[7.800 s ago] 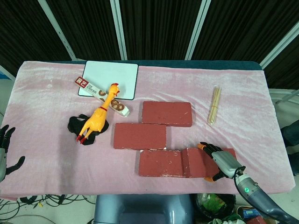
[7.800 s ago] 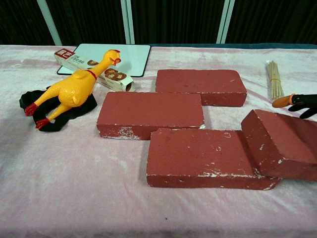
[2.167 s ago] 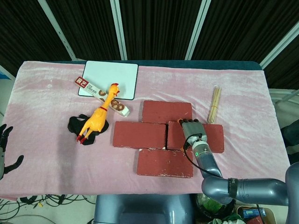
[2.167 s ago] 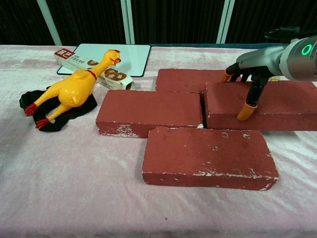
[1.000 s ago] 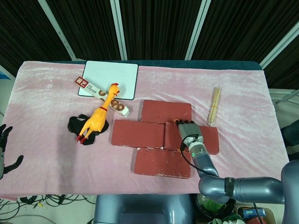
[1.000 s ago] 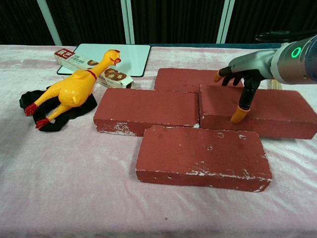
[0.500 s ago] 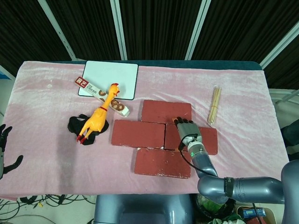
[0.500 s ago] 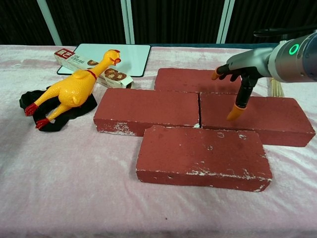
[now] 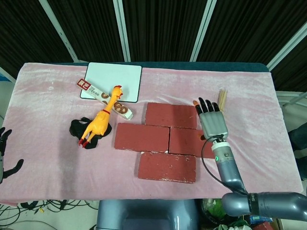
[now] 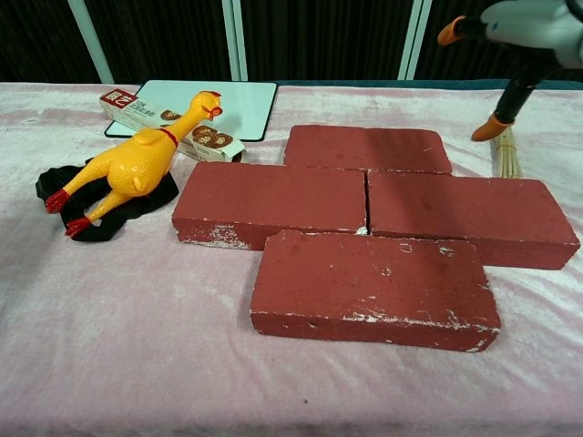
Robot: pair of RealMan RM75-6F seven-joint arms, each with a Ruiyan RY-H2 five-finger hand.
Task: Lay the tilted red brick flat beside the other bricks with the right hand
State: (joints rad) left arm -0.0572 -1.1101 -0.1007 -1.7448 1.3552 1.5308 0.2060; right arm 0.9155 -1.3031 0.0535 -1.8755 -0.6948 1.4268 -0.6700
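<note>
Several red bricks lie flat together mid-table. The brick at the right of the middle row lies flat with its left end against the neighbouring brick. Another brick sits behind them and one more in front. My right hand hovers above the table, over that brick's right end, fingers spread and holding nothing. My left hand shows at the table's left edge, fingers apart and empty.
A yellow rubber chicken lies on a black cloth to the left of the bricks. Behind it are a biscuit box and a white board. A bundle of wooden sticks lies at the right rear, close to my right hand.
My right hand has lifted off the middle-right brick and moved up and to the right. The brick stays flat against its neighbour.
</note>
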